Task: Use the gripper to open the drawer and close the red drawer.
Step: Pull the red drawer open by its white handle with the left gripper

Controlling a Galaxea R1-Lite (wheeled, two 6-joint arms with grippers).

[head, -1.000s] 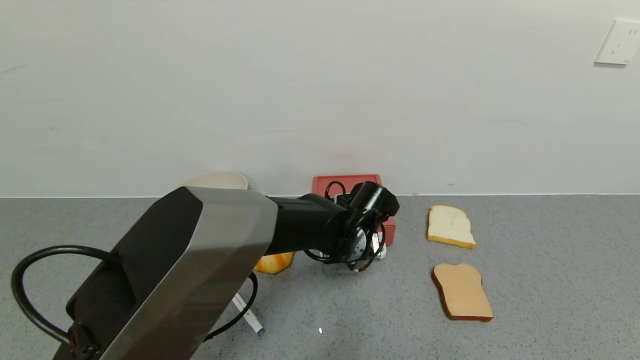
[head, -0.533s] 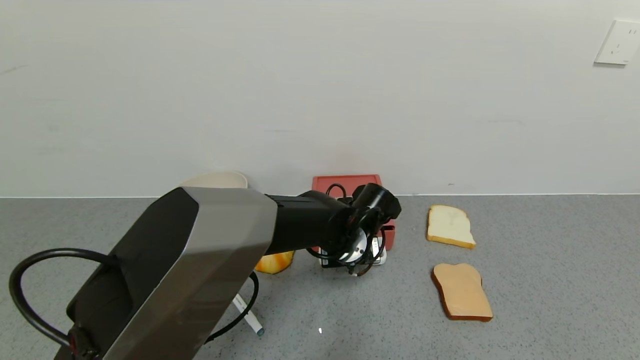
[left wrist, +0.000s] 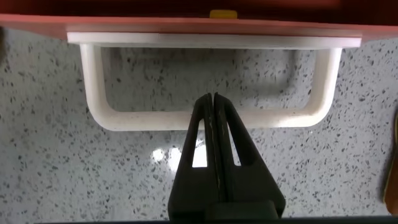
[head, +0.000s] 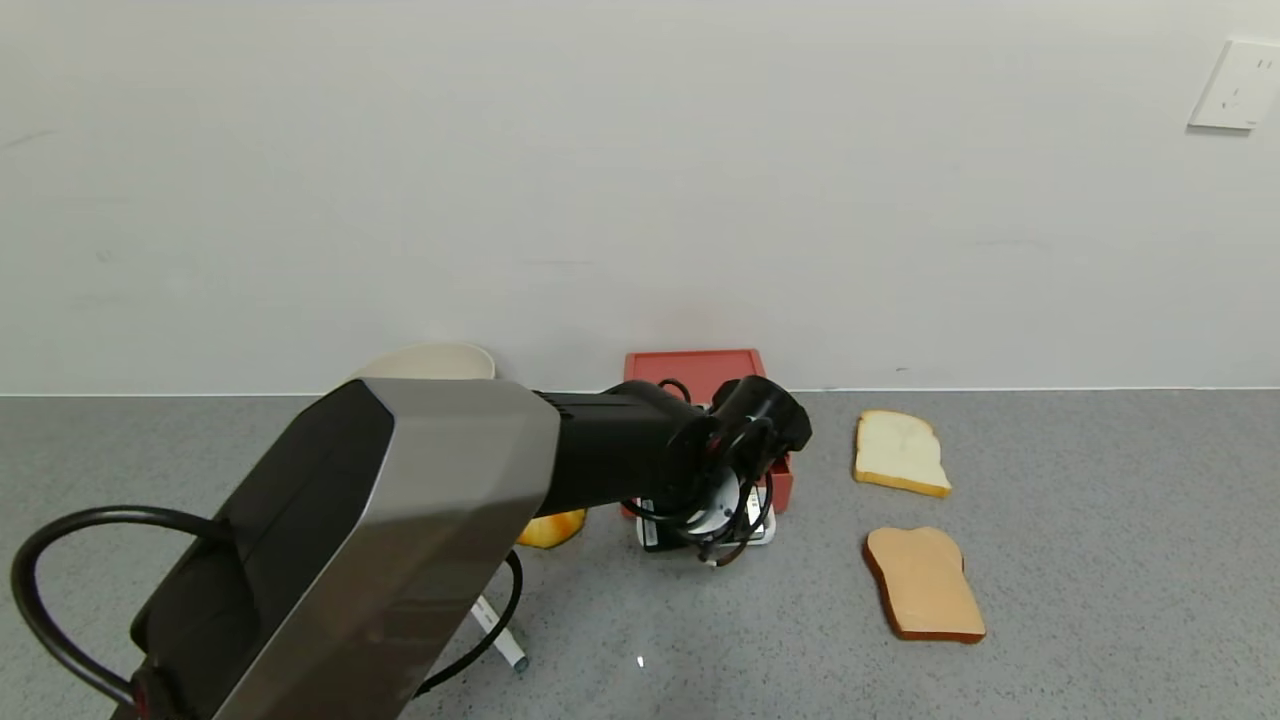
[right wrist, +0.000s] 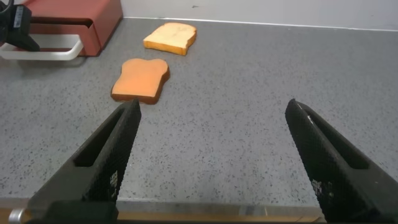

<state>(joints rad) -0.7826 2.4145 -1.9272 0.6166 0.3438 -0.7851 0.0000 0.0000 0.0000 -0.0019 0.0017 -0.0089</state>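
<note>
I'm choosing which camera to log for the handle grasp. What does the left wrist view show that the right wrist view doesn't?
Only the left wrist view shows the left gripper shut, its tips against the front bar of the white loop handle, with a yellow tab at the drawer edge. Only the right wrist view shows the open right gripper parked apart, plus the white bread slice and the whole toast slice. Both show the drawer, its handle, and the speckled grey counter.
</note>
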